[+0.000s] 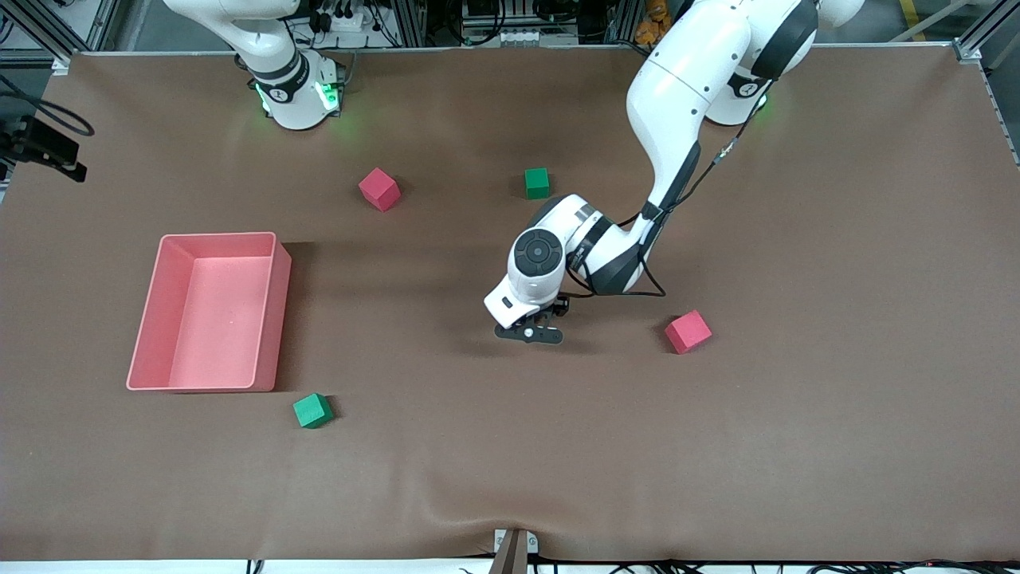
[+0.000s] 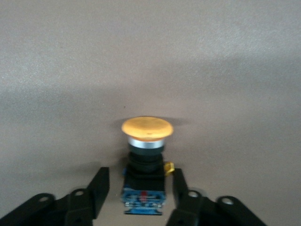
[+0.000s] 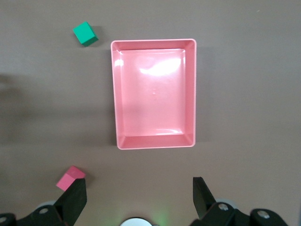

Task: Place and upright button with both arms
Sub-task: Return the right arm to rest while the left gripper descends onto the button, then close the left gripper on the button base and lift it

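The button (image 2: 146,129) has a round flat orange cap on a black body with a blue base. In the left wrist view it lies on its side on the brown cloth, cap pointing away from the gripper. My left gripper (image 2: 140,189) is low over the cloth mid-table (image 1: 532,332), open, with one finger on each side of the button's body. One finger (image 2: 98,188) stands clear of it; the other sits close beside it. The hand hides the button in the front view. My right gripper (image 3: 138,197) is open and empty, held high near its base, and moves slowly.
A pink tray (image 1: 275,311), empty, sits toward the right arm's end; it also shows in the right wrist view (image 3: 153,42). Red cubes (image 1: 379,189) (image 1: 688,331) and green cubes (image 1: 537,182) (image 1: 312,410) lie scattered on the cloth.
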Action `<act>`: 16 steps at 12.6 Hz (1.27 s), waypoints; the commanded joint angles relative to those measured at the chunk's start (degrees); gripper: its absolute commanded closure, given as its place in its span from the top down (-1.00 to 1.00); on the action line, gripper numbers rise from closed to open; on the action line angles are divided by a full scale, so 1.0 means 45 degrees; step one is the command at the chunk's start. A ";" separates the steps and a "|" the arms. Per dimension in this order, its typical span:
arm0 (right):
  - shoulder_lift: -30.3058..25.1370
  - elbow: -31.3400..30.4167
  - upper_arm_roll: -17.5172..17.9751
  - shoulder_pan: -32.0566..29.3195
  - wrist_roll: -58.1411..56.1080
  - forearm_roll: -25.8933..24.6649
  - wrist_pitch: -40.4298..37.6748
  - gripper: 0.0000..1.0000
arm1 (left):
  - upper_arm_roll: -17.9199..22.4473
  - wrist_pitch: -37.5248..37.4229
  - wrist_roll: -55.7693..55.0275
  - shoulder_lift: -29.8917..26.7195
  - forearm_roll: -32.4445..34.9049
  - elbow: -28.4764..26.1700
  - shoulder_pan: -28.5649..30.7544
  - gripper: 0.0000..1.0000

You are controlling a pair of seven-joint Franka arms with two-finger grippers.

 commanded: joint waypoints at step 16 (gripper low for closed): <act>-0.0345 -0.1293 0.0229 0.0868 0.0691 -0.0732 0.1298 1.00 | 0.0760 0.0092 -0.6237 -0.1140 0.2024 0.0212 -0.1311 -1.00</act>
